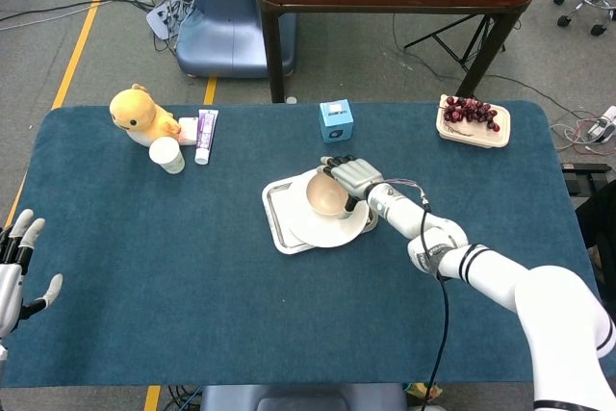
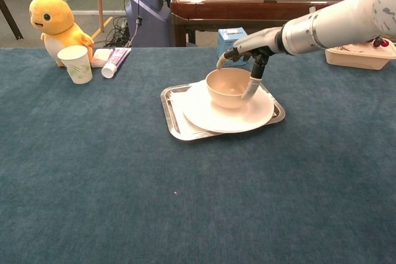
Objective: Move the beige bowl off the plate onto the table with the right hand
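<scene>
The beige bowl (image 1: 327,195) (image 2: 226,88) stands upright on a white plate (image 1: 322,232) (image 2: 229,119), which lies on a metal tray (image 1: 273,211) (image 2: 170,106) at the table's middle. My right hand (image 1: 352,176) (image 2: 245,47) is at the bowl's far right rim. Its thumb runs down the bowl's outer wall and its fingers reach over the rim, spread, not clamped. My left hand (image 1: 14,271) hangs open past the table's near left edge, seen only in the head view.
A yellow duck toy (image 1: 140,113) (image 2: 54,20), a paper cup (image 1: 166,154) (image 2: 75,63) and a tube (image 1: 206,135) (image 2: 116,61) sit at the far left. A blue box (image 1: 336,120) (image 2: 232,40) stands behind the tray. A grape tray (image 1: 472,120) (image 2: 362,54) is far right.
</scene>
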Action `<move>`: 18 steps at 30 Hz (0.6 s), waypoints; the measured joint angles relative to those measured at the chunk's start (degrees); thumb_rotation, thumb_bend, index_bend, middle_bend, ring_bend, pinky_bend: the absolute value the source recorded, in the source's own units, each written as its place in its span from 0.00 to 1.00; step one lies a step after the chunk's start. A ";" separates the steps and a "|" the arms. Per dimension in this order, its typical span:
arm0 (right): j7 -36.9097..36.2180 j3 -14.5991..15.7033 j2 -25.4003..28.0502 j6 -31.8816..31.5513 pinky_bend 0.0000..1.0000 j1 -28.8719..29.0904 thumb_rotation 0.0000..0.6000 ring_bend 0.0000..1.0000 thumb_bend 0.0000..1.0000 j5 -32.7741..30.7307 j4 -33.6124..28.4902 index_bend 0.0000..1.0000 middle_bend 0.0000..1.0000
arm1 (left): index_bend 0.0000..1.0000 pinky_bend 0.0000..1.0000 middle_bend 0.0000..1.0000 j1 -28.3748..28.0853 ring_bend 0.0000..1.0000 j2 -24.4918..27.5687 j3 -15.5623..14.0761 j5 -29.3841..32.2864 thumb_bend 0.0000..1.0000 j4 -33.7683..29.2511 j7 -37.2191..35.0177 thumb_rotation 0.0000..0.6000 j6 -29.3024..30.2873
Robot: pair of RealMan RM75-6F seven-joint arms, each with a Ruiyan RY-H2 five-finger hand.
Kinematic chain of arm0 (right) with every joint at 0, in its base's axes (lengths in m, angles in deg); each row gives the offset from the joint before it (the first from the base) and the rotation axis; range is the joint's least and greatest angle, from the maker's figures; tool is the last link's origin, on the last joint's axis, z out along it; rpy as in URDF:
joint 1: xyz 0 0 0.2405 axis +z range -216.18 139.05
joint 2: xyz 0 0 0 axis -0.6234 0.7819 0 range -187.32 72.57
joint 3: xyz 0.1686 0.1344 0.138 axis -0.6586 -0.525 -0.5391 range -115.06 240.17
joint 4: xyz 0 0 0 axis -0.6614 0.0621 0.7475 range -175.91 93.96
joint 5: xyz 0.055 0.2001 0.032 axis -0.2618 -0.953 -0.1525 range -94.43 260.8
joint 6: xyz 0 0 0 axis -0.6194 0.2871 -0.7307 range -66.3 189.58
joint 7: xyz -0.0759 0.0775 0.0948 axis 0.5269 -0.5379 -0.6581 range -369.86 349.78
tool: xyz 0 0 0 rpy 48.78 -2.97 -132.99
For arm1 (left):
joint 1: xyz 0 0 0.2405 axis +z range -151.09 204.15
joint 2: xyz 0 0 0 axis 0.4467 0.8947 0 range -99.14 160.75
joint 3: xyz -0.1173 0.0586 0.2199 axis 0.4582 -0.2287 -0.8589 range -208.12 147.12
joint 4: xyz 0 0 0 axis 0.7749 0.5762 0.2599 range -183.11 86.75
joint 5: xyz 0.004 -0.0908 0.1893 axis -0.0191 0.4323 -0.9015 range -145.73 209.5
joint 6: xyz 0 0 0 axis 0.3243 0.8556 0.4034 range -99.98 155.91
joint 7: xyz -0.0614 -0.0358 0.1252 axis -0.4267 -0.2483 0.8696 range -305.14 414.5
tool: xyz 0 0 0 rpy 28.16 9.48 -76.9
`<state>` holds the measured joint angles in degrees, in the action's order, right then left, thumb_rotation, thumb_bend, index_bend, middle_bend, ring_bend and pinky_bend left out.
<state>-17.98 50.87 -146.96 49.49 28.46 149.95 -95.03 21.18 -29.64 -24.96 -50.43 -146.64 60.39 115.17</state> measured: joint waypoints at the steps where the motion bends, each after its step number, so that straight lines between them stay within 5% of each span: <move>1: -0.08 0.03 -0.09 0.06 0.02 0.03 1.00 0.00 0.01 0.06 0.16 0.00 0.00 | 0.00 0.00 0.00 0.00 0.00 0.00 -0.01 -0.03 0.32 -0.02 0.01 1.00 0.01; 18: -1.24 0.65 -0.67 0.67 0.02 0.52 1.00 0.00 0.01 0.92 1.48 0.00 0.00 | 0.00 0.00 0.00 0.02 0.00 -0.01 -0.03 -0.17 0.32 0.00 0.09 1.00 0.06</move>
<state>-19.23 51.52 -147.63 50.16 28.97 150.86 -93.55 21.20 -29.65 -24.99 -50.59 -146.64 60.48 115.23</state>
